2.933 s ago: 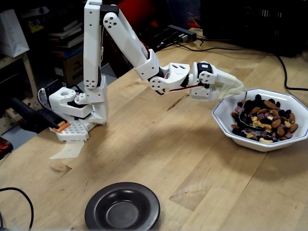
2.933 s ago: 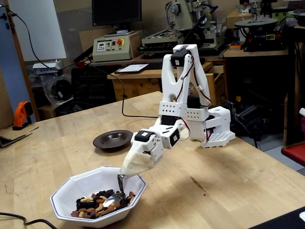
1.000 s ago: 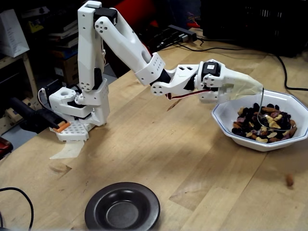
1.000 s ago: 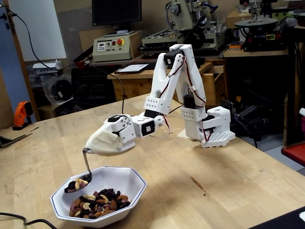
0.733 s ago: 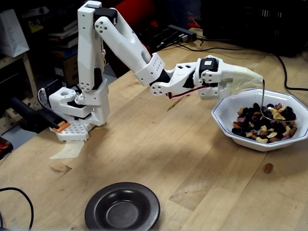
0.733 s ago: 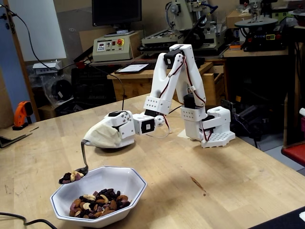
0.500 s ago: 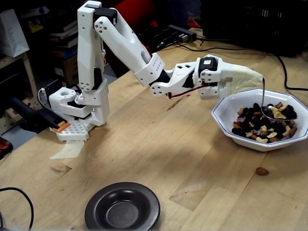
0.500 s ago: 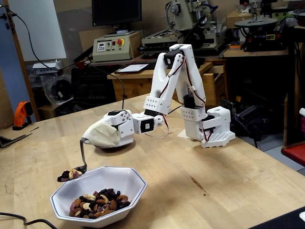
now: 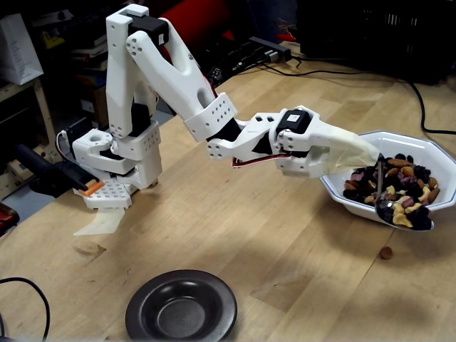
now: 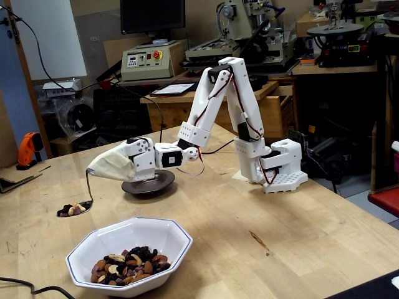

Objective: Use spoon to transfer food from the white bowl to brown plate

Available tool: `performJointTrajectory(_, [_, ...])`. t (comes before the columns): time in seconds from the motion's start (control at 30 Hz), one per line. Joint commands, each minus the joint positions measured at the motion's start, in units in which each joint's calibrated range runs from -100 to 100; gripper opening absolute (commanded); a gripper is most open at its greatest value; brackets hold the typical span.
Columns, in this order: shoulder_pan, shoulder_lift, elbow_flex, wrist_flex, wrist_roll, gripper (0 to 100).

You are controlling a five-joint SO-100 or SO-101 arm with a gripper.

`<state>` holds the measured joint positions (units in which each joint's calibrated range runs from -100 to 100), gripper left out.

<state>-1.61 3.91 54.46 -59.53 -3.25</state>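
My gripper point(image 9: 367, 153) point(image 10: 93, 169) is wrapped in beige cloth that hides its fingers, and it holds the spoon point(image 9: 405, 216) point(image 10: 73, 209) by its thin handle. The spoon hangs down with food point(image 9: 400, 214) point(image 10: 76, 208) heaped in it. In one fixed view it sits at the near rim of the white bowl point(image 9: 340, 187). The other fixed view shows it left of the white bowl point(image 10: 163, 232), above bare table. More food point(image 9: 399, 178) point(image 10: 128, 269) fills the bowl. The brown plate point(image 9: 214, 299) point(image 10: 163, 181) is empty.
One almond point(image 9: 385, 252) lies loose on the table in front of the bowl. The arm's white base point(image 9: 114, 153) point(image 10: 274, 169) stands on the wooden table. A black cable point(image 9: 426, 107) runs behind the bowl. An orange drill point(image 10: 28, 149) lies at the table's far left.
The loaded spoon rose out of the white bowl and swung sideways past its rim, now higher over the table. An almond fell onto the table and rolled to rest.
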Motion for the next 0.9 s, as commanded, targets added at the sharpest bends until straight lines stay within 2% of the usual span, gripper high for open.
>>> performJointTrajectory(0.0, [2.12, -5.66, -0.48, -1.41, 0.0, 4])
performJointTrajectory(0.87, [19.46, -6.09, -0.21, -0.78, -0.05, 4])
